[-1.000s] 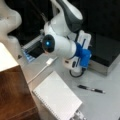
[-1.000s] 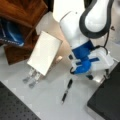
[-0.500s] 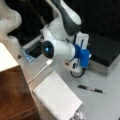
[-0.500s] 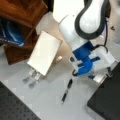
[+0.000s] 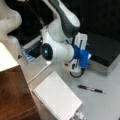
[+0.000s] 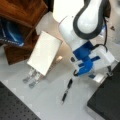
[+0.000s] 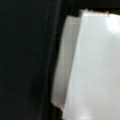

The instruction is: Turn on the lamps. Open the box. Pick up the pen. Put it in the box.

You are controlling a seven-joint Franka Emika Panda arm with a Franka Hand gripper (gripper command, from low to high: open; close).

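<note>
The gripper [image 5: 75, 68] [image 6: 108, 73] hangs low on its blue mount at the front edge of the box [image 5: 105, 48] [image 6: 107, 100]. The box is shut, with a flat black lid and a silvery side. The black pen [image 5: 91, 89] [image 6: 67, 90] lies on the table a little in front of the gripper, and nothing touches it. One pale cream lamp shade [image 5: 5, 58] [image 6: 66, 8] shows partly at the frame edge. The wrist view shows only a dark surface beside a white one, and no fingers.
A white spiral notepad [image 5: 57, 97] [image 6: 45, 52] lies beside a brown wooden block [image 5: 15, 92] [image 6: 22, 12]. A thin white cable [image 5: 40, 72] runs across the table. A rounded white robot body [image 5: 8, 17] stands at a front view's top left.
</note>
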